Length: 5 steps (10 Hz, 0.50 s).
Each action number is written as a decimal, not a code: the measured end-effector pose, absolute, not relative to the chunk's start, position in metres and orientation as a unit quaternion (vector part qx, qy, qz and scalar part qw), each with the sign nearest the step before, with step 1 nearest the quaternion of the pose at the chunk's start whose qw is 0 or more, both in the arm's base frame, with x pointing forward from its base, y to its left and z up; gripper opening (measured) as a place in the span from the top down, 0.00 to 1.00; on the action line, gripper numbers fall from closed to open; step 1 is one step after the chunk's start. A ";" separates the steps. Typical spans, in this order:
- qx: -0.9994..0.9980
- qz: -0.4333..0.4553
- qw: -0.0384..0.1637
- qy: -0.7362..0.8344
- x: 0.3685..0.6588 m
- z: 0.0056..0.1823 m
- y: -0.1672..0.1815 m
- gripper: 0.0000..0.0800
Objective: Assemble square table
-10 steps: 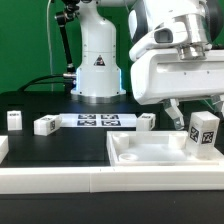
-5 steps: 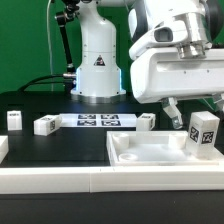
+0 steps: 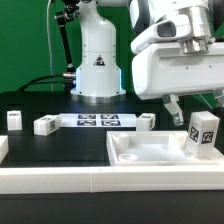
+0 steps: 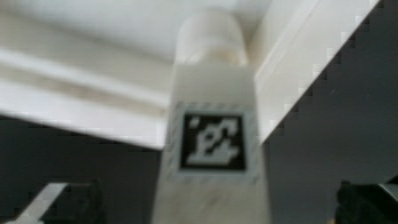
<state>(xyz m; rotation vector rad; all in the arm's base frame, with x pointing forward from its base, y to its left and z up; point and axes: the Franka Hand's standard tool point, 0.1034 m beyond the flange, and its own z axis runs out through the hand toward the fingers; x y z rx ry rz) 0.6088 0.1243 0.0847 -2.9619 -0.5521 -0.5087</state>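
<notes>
Black bench [image 3: 60,150]. Nearest lies the white rimmed top [image 3: 140,152], with one tagged leg [image 3: 204,132] upright at its end on the exterior view's right. Above it, the gripper [image 3: 197,112] has just lifted slightly, jaws wide and empty, so the leg looks released. Beyond, three loose legs [image 3: 45,125] wait.

Smooth white plastic table top [image 3: 150,152], matt white plastic leg [image 3: 203,133], matt black work surface [image 3: 60,150]
</notes>
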 end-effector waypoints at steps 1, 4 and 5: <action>-0.975 -0.117 0.045 -0.184 0.612 0.086 0.124 0.19; -0.983 -0.004 0.052 -0.177 0.619 0.092 0.121 0.19; -0.982 0.012 0.054 -0.180 0.621 0.091 0.119 0.19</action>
